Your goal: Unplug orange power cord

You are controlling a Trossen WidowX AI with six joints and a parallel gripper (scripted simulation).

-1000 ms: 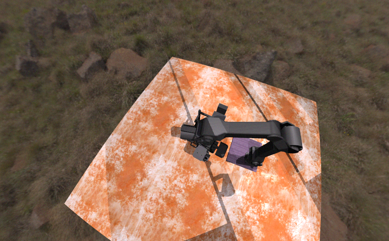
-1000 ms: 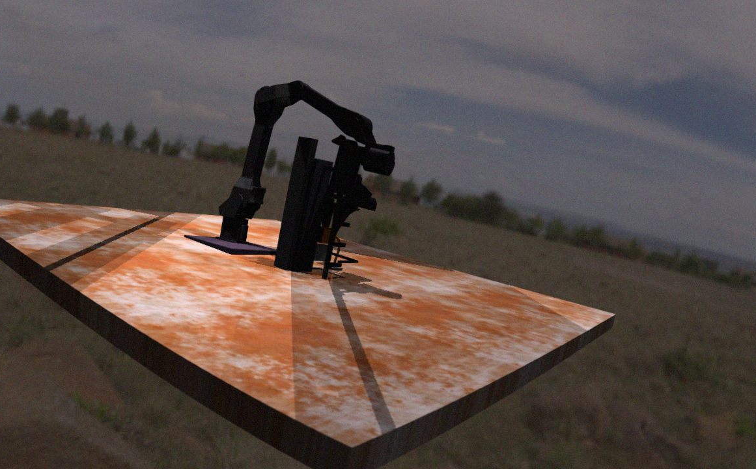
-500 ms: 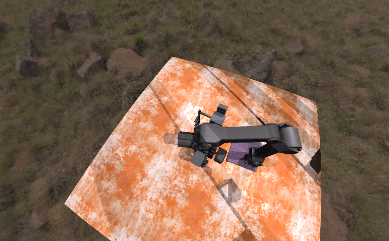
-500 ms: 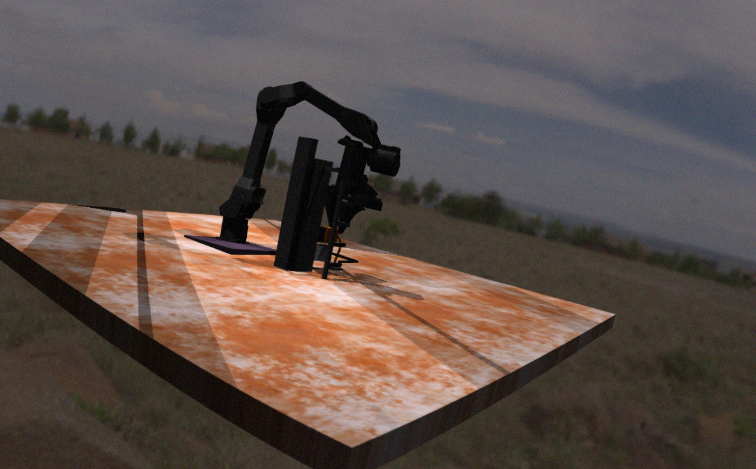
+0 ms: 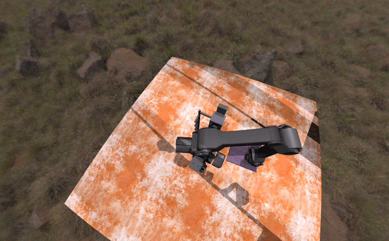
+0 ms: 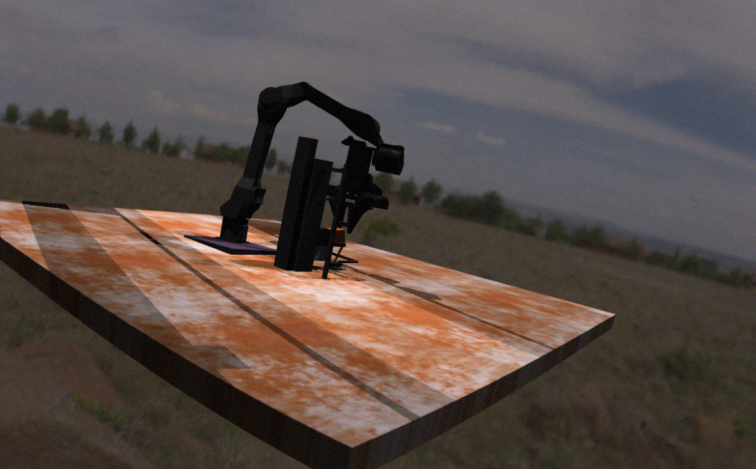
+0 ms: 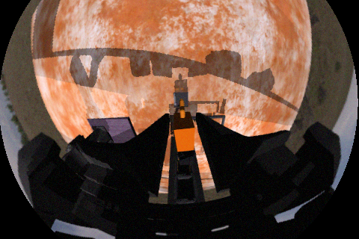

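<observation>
Over a rust-orange and white table [image 6: 438, 350] outdoors, a dark robot arm [image 6: 322, 105] rises from a purple base plate [image 6: 223, 245], arches over and points its gripper [image 6: 355, 217] straight down.

Side view: a tall dark upright block [image 6: 303, 204] stands on the table close to the base plate. A thin dark frame [image 6: 333, 233] stands just beside the block. The gripper hangs on the far side of both. A small orange plug [image 6: 338, 234] shows low down under the gripper, near the table surface and just beside the frame.

Wrist camera: two dark fingers point away from the lens, forming a narrow channel. The orange plug [image 7: 185, 137] sits in that channel, towards the fingertips. Slim strips of table show on both sides of the plug, so the fingers are parted a little and do not clamp it. A dark bar [image 7: 184, 179] runs below the plug, back towards the camera. Whether the plug sits in a socket cannot be told. The cord itself cannot be made out.

Overhead view: the arm [image 5: 237, 137] covers the gripper and plug; a grey block [image 5: 218, 116] and the thin frame [image 5: 198, 119] show beside it
</observation>
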